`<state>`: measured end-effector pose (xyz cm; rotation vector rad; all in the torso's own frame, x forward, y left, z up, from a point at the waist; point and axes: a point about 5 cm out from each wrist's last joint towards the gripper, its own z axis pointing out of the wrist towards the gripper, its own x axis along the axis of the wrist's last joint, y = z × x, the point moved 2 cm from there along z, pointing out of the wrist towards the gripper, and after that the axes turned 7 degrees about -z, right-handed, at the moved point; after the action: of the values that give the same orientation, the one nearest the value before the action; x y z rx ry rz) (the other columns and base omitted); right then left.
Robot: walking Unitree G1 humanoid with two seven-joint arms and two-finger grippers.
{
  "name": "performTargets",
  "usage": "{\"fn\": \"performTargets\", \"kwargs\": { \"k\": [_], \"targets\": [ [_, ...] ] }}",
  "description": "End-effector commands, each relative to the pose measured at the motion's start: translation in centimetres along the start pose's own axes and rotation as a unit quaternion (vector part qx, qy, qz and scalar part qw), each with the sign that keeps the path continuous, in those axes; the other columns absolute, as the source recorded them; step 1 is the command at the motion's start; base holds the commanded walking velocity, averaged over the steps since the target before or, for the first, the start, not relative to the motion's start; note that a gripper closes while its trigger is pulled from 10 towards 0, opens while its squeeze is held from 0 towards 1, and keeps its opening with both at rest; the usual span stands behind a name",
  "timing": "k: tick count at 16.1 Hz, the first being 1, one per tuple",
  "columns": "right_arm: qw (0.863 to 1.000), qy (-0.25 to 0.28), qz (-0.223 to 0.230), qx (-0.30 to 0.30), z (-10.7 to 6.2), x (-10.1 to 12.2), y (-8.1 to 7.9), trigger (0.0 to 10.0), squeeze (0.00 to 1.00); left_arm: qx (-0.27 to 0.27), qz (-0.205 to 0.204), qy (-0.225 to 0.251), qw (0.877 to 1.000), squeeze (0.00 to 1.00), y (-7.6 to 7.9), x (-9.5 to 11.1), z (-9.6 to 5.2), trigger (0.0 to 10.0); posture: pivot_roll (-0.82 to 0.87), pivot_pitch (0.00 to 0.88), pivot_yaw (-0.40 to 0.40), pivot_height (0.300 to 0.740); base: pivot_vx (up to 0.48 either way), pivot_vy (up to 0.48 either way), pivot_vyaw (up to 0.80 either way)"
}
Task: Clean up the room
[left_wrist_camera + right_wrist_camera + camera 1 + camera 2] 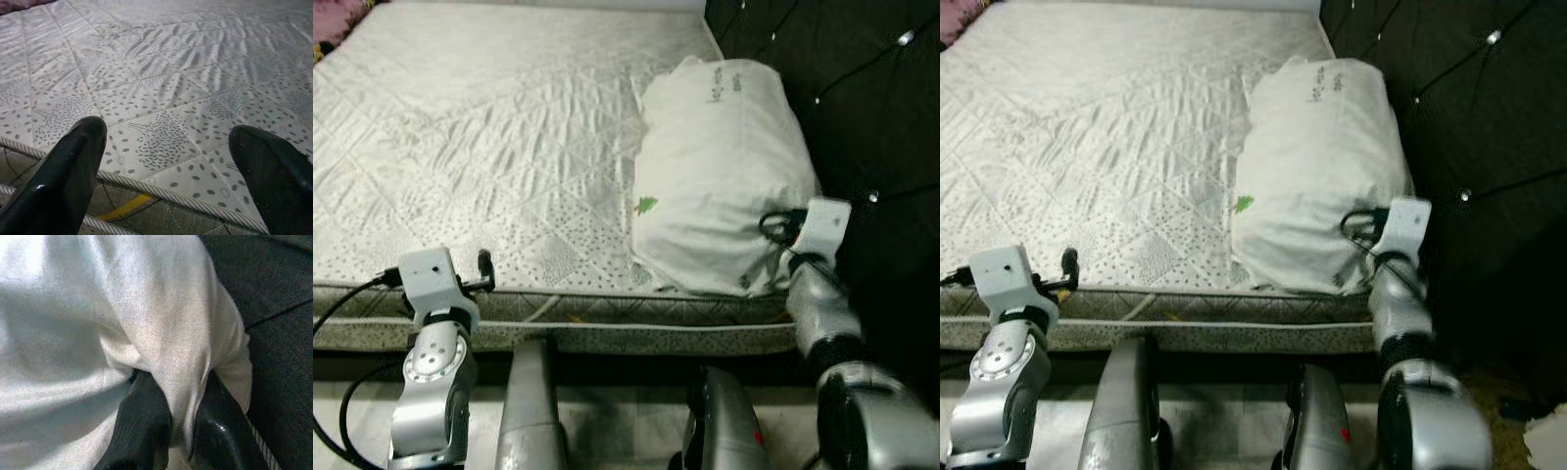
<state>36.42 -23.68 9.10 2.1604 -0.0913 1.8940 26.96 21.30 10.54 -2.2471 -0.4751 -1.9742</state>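
You had the right gripper (pixel 168 423) pinched on a fold of the white pillow (pixel 720 176), its two black fingers (pixel 144 426) closed with only the cloth between them. That pillow (a small green tree mark on its near side) lay on the bare quilted mattress (pixel 480 147) at its right end, hard up against the dark tufted headboard (pixel 862 108), with its near corner reaching the mattress edge. Your right arm came up from below to that near corner, its wrist just beside the headboard.

You held the left gripper (pixel 168 161) over the near edge of the mattress, well apart from the pillow, with its fingers (pixel 63 171) spread wide and nothing between them but the leaf-patterned ticking and the corded seam below.
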Motion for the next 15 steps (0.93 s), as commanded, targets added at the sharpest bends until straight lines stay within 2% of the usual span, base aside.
{"fn": "performTargets", "kwargs": {
  "k": [1, 2, 3, 4, 6, 9, 10, 12, 14, 15],
  "targets": [
    [1.000, 0.027, -0.009, 0.007, -0.2, 1.0, -0.6, 0.0, 0.00, -0.003, 0.006, 0.003, 1.000, 0.00, 0.0, 0.1, -0.2, 10.0, 0.10, 0.004, -0.041, 0.537, 0.000, 0.000, 0.00],
    [0.999, 0.025, -0.014, 0.028, -1.2, 0.2, -1.6, 0.0, 0.00, -0.005, 0.006, 0.000, 1.000, 0.00, -0.1, 0.0, -0.1, 10.0, 0.09, 0.006, -0.034, 0.537, 0.000, 0.000, 0.00],
    [0.999, 0.010, -0.008, 0.030, -1.3, -0.4, -1.9, 0.0, 0.00, -0.007, 0.008, 0.001, 1.000, 0.00, 0.0, 0.1, 0.0, 10.0, 0.09, 0.006, -0.034, 0.537, 0.000, 0.000, 0.00],
    [1.000, 0.008, -0.006, 0.028, -1.2, -0.4, -1.9, 0.0, 0.00, -0.007, 0.008, 0.002, 1.000, 0.00, 0.0, 0.1, 0.1, 10.0, 0.09, 0.006, -0.034, 0.537, 0.000, 0.000, 0.00],
    [1.000, 0.023, -0.018, 0.006, 0.0, 1.2, -0.4, 0.0, 0.00, -0.005, 0.009, 0.007, 1.000, 0.00, -0.1, 0.4, 0.1, 10.0, 0.09, 0.006, -0.034, 0.537, 0.000, 0.000, 0.00],
    [0.997, 0.022, -0.024, -0.072, 2.2, 4.8, 4.7, 0.0, 0.00, 0.005, 0.009, 0.006, 1.000, 0.00, -0.6, 0.2, -0.1, 10.0, 0.10, 0.005, -0.038, 0.537, 0.000, 0.000, 0.00],
    [0.996, 0.023, -0.023, -0.081, 2.4, 5.4, 5.4, 0.0, 0.00, 0.005, 0.009, 0.005, 1.000, 0.00, -0.6, 0.2, -0.1, 10.0, 0.10, 0.005, -0.038, 0.537, 0.000, 0.000, 0.00],
    [0.988, 0.034, 0.001, -0.152, 3.0, 8.8, 10.1, 0.0, 0.00, 0.004, 0.010, 0.013, 1.000, 0.00, -0.5, 0.5, 0.0, 10.0, 0.10, 0.004, -0.039, 0.537, 0.000, 0.000, 0.00],
    [0.983, 0.039, 0.015, -0.180, 2.9, 10.0, 12.2, 0.0, 0.00, 0.007, 0.013, 0.015, 1.000, 0.00, -0.9, 0.7, 0.1, 10.0, 0.11, 0.004, -0.038, 0.537, 0.000, 0.000, 0.00],
    [0.982, 0.038, 0.017, -0.187, 2.8, 10.1, 12.8, 0.0, 0.00, 0.008, 0.014, 0.015, 1.000, 0.00, -1.0, 0.7, 0.1, 10.0, 0.11, 0.005, -0.037, 0.537, 0.000, 0.000, 0.00]
  ]
}}
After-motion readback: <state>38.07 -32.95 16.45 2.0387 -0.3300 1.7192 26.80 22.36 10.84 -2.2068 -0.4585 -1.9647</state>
